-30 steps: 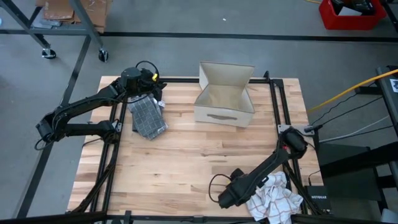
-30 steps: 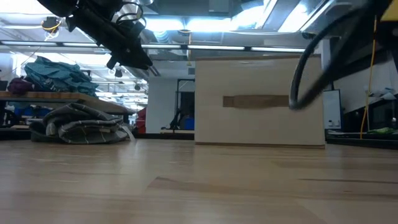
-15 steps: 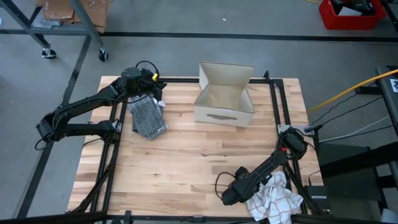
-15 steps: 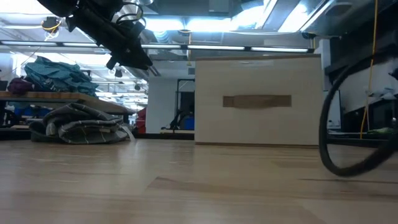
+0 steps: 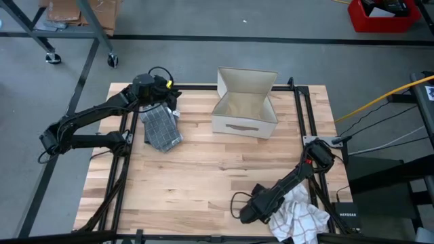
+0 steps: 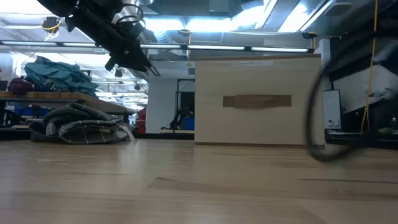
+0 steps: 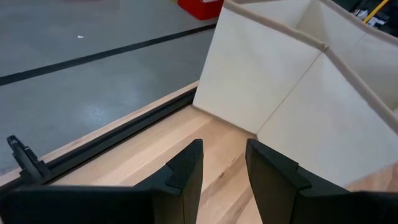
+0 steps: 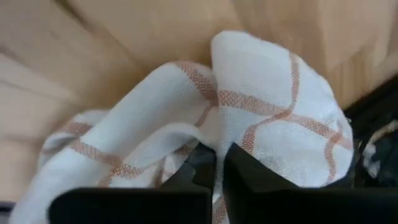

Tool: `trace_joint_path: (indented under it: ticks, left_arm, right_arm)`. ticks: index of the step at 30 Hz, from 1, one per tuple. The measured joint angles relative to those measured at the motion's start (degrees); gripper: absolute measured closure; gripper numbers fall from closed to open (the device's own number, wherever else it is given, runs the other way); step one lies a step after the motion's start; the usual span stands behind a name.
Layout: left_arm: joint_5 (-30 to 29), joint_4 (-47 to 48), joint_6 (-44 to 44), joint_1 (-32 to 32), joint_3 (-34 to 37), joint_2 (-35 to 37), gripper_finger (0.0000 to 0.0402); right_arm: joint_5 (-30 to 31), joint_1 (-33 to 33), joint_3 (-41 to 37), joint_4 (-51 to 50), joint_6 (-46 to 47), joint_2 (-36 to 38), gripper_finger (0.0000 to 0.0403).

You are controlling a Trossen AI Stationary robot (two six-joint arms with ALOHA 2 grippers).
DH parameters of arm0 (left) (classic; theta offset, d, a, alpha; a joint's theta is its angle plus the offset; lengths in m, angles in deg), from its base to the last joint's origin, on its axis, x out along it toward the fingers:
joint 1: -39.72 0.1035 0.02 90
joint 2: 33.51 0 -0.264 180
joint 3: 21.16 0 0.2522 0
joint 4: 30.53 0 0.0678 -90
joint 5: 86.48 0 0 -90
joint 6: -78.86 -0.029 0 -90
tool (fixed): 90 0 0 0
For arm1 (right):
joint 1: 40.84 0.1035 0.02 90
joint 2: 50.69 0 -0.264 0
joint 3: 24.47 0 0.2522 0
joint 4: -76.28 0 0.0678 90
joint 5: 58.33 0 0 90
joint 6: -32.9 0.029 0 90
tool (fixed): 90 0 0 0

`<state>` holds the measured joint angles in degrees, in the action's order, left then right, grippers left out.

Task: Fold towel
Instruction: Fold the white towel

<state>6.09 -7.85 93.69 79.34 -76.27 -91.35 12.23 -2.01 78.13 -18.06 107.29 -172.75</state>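
White checked towel [image 8: 261,118] in right gripper [image 8: 214,165]

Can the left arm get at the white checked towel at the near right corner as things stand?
Probably not. The white checked towel lies at the table's opposite corner from the left gripper, which hangs over the grey folded cloth. The right gripper is already on it, jaws pinched into the fabric.

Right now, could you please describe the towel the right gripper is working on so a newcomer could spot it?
On the wooden table, look at the near right corner. The crumpled white towel with orange-red checks lies there, pinched by the right gripper; the other cloth, a folded grey checked one, lies far left.
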Motion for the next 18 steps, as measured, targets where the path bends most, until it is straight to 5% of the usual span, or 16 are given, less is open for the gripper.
trace_joint_path:
  ticks: [5,14,18]
  left_arm:
    - [0.0,1.57,0.11,0.0,0.0,0.0,0.0288]
    - [1.0,4.03,-0.53,0.01,0.0,0.0,0.0288]
    - [2.1,5.87,-2.99,0.0,0.0,0.0,0.0288]
  right_arm:
    - [6.63,-3.64,1.83,0.0,-2.52,0.02,0.0364]
    - [25.19,-12.43,4.06,-0.5,-13.76,0.04,0.0388]
    - [27.31,-14.19,4.04,-0.49,-21.53,0.04,0.0387]
